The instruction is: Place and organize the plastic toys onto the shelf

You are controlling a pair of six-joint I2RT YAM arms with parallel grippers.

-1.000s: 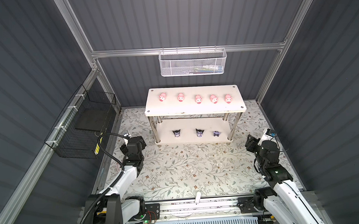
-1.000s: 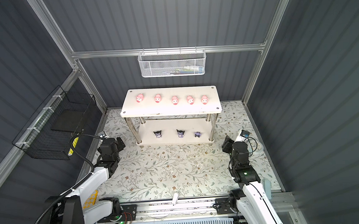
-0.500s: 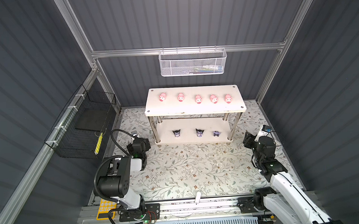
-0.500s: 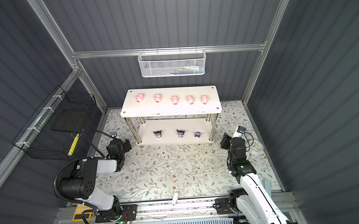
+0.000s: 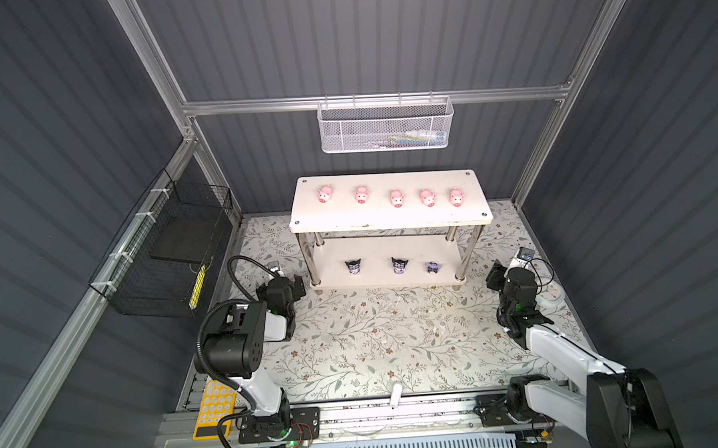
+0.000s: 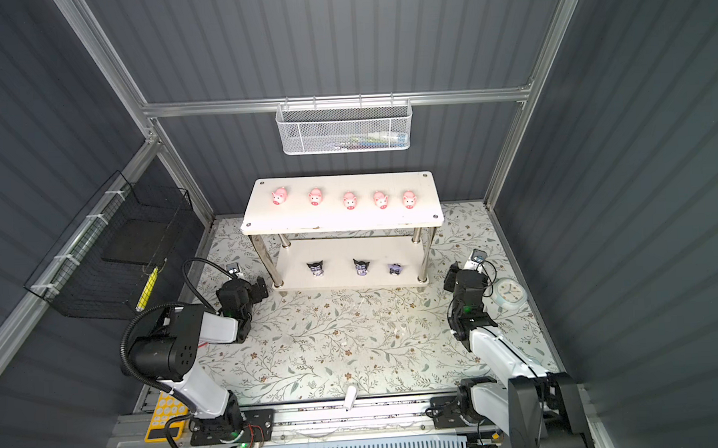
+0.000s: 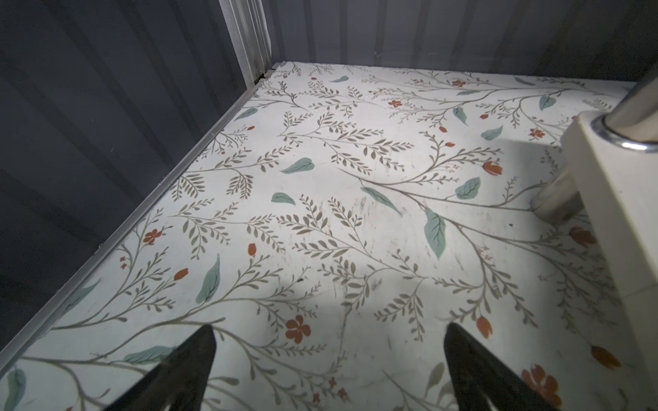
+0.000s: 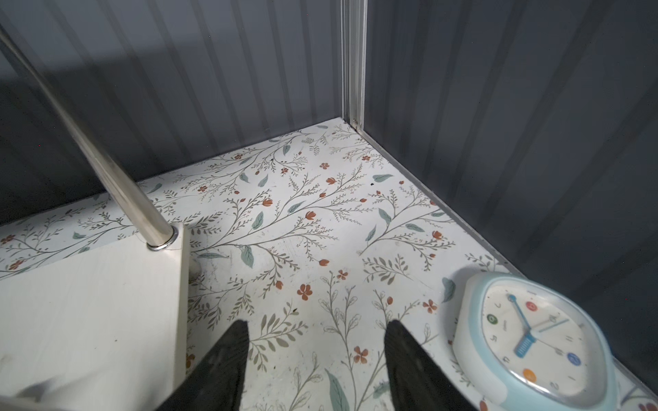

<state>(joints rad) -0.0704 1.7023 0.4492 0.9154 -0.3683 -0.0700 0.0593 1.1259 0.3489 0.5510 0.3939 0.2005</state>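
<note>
Floral mat [image 5: 374, 336], two-tier shelf [image 5: 390, 220], five pigs [image 5: 325, 194] [image 5: 361, 195] [image 5: 396, 199] [image 5: 427, 197] [image 5: 456, 197] on top, three black-eared figurines [image 5: 353, 267] [image 5: 400, 265] [image 5: 433, 267] below, two end effectors [image 7: 330, 326] [image 8: 317, 322] spread, empty.

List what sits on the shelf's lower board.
Three black-eared purple figurines stand in a row on the lower board: one left, one middle, a paler one right. The top board leaves the lower board's rear strip in view.

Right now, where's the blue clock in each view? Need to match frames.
In a top view: clock on the floor by the right wall, partly behind the right arm.
In a top view: clock same spot, right of that arm.
Right wrist: lower right, beside the right gripper.
Left wrist: not in it.
Shared landmark: shelf's lower board.
</note>
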